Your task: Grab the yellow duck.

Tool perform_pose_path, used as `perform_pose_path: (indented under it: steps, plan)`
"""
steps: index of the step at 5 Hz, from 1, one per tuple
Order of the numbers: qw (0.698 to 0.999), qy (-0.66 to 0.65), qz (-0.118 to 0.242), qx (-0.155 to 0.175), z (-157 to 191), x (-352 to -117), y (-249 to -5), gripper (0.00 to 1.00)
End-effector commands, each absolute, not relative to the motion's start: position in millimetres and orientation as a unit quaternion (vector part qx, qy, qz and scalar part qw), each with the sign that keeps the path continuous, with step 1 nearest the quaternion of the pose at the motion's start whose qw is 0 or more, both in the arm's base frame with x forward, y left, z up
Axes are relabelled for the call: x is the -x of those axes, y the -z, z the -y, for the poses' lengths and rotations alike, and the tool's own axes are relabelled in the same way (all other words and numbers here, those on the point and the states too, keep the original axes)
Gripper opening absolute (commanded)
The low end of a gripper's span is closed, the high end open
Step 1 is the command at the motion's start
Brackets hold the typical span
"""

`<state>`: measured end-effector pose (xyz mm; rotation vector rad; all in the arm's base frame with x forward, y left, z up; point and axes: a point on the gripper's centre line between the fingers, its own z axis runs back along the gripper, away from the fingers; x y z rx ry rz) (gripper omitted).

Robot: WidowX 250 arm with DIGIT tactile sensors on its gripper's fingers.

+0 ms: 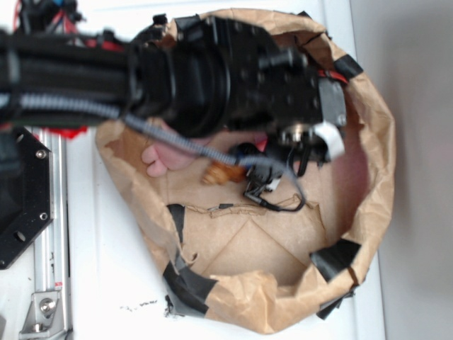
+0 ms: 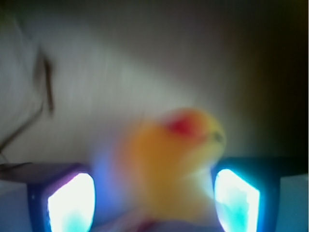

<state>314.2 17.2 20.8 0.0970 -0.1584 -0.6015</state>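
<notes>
The duck [image 2: 176, 162] is sitting between the two fingers [image 2: 72, 200] of the end effector [image 2: 154, 203] in the wrist view, its red beak pointing up and slightly right. The pads are glowing on either side of it. The right one looks to be touching or nearly touching the body, while a blurred gap is showing on the left. The end effector is standing apart around the duck, and whether it is pressing on it I cannot tell.

In the exterior view the duck is hiding under the arm [image 1: 198, 71], which is hanging over a crumpled paper bag [image 1: 375, 177] lying on the white counter [image 1: 106, 283]. A pink plush [image 1: 166, 157] and a brown shell [image 1: 221, 172] are peeking out just below the arm, inside the bag.

The risk, as I judge it, is the glossy rounded body squirting out as the fingers close, since it is sitting off-centre toward the right pad. A slip could also push it toward the plush or shell nearby.

Only the wrist view is showing the duck and the fingers. Only the exterior view is showing the bag, the neighbours and the arm's place over them, though its own end effector is too dark and blurred to read.
</notes>
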Motion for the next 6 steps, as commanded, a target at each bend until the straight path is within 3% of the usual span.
perform_pose_path:
  steps: [1, 2, 3, 4, 5, 6]
  plan:
    - [0.949, 0.289, 0.107, -0.069, -20.3, -325.7, -33.1, 1.00]
    - [0.948, 0.292, 0.115, -0.061, -16.6, -323.4, -36.1, 0.00]
    - [0.946, 0.296, 0.120, -0.056, -13.5, -321.0, -39.8, 0.00]
    - [0.941, 0.306, 0.138, -0.040, -2.5, -316.3, -64.2, 0.00]
    - [0.942, 0.300, 0.147, -0.046, 21.5, -304.5, -114.1, 0.00]
    - [0.962, 0.248, 0.091, -0.064, 33.7, -300.9, -158.9, 0.00]
